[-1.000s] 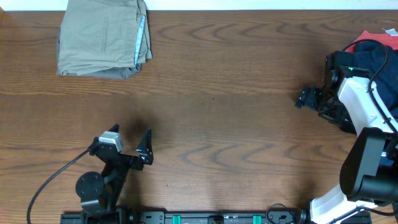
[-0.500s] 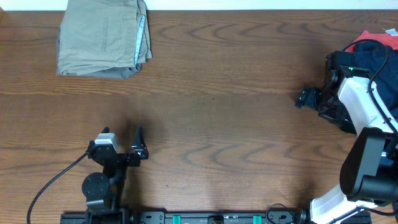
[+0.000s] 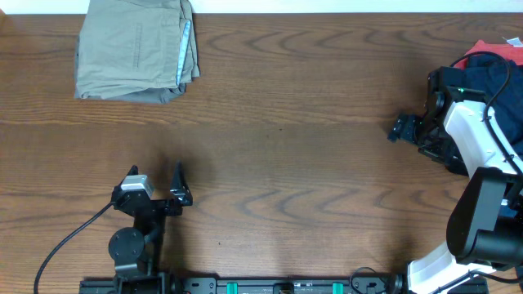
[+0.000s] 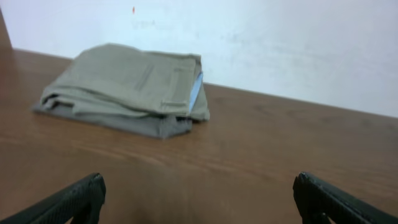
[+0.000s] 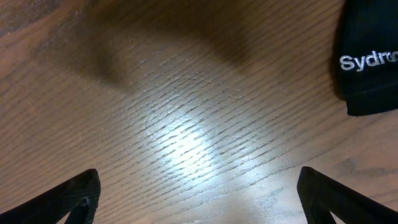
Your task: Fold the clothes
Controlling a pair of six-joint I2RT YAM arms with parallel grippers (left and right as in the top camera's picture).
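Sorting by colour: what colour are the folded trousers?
The folded trousers are pale khaki-beige; clearest in the left wrist view.

My worktop [image 3: 310, 122] is brown wood-grain board, glossy enough to throw back a pale patch of light. At its far left corner lie folded khaki trousers [image 3: 135, 49], stacked flat with a pale blue lining showing along one edge. At the right edge a navy garment [image 3: 500, 72] is heaped on a red garment [image 3: 489, 49]. A black garment [image 5: 370, 62] with white lettering lies there too.
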